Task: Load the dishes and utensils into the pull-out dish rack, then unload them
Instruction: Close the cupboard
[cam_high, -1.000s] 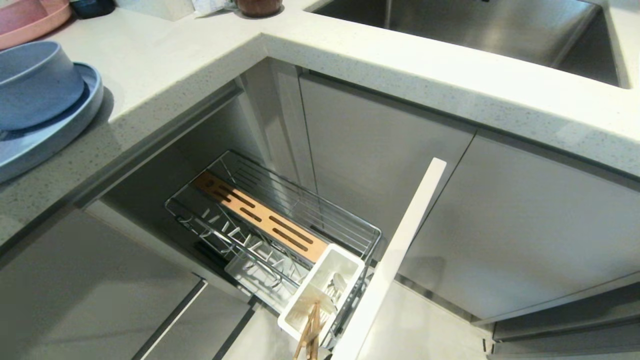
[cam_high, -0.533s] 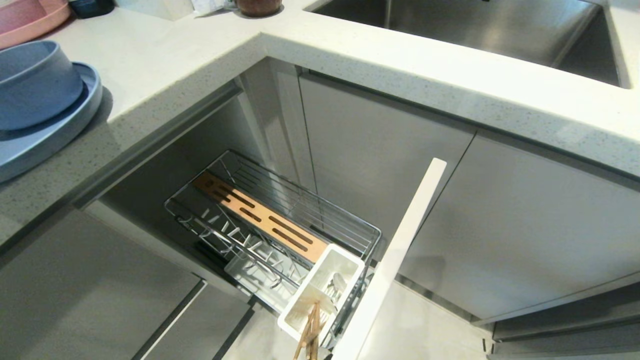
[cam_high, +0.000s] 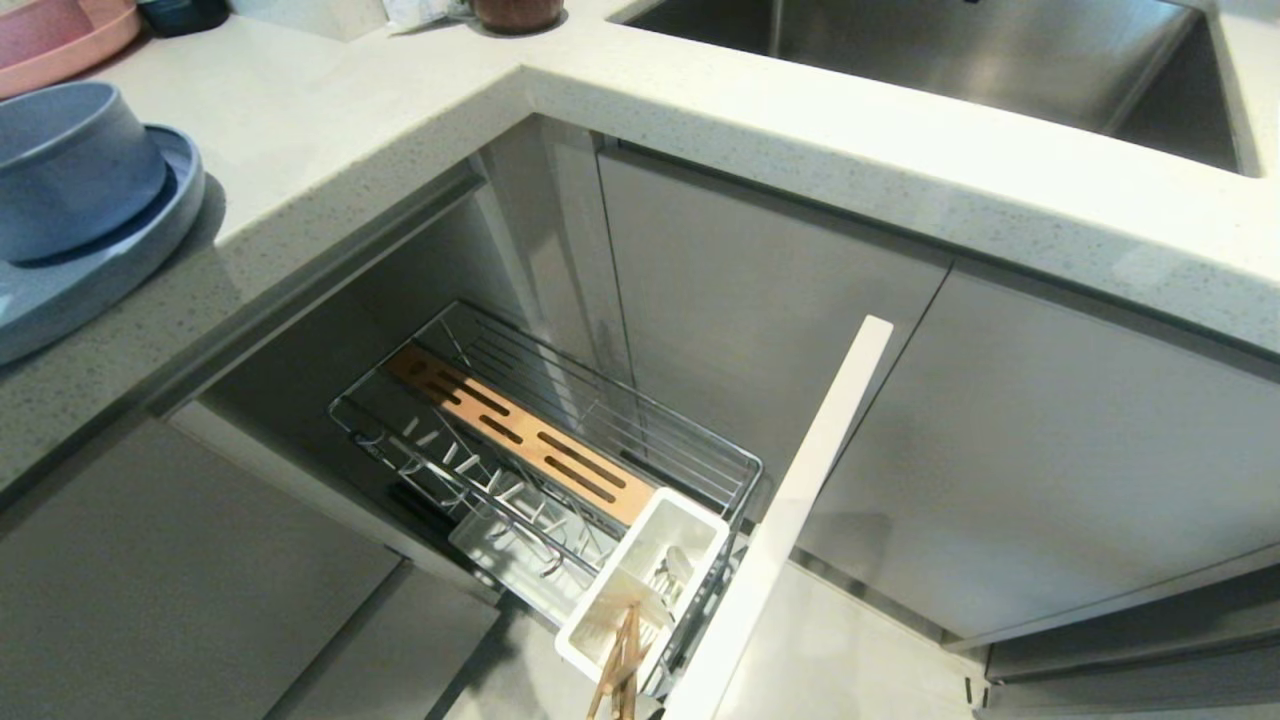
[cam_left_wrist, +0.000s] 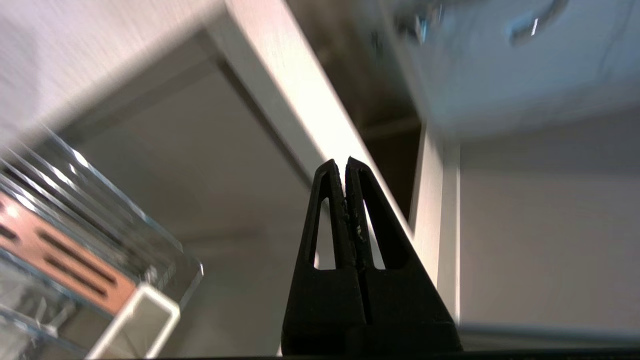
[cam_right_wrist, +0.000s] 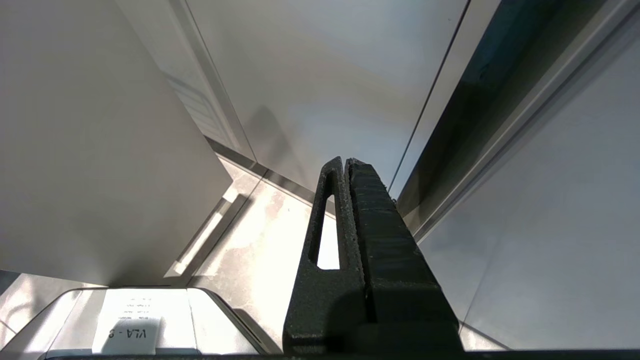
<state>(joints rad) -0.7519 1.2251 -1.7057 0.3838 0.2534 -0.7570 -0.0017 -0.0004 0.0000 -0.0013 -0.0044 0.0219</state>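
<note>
- Speckled white surface (cam_high: 400, 130) carries the blue bowl (cam_high: 70, 170) on its plate (cam_high: 110, 260)
- dish rack (cam_high: 545, 450) runs diagonally out, chopsticks (cam_high: 620, 660) upright in its cup (cam_high: 645, 590)
- left gripper (cam_left_wrist: 345, 165) and right gripper (cam_right_wrist: 345, 165) jaws closed, empty

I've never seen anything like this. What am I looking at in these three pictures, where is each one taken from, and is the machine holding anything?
They come from a two-armed robot in a kitchen. The wide picture is from a camera on its head, looking down; neither arm shows in it. On the countertop a blue bowl sits on a blue plate. Below, the pull-out dish rack is drawn out of the cabinet. Its white utensil cup holds wooden chopsticks and some metal cutlery.

The other two pictures come from cameras on the wrists, behind the black fingers. The left gripper is shut and holds nothing; a corner of the rack shows beside it. The right gripper is also shut and empty, pointing at cabinet fronts and the floor.
</note>
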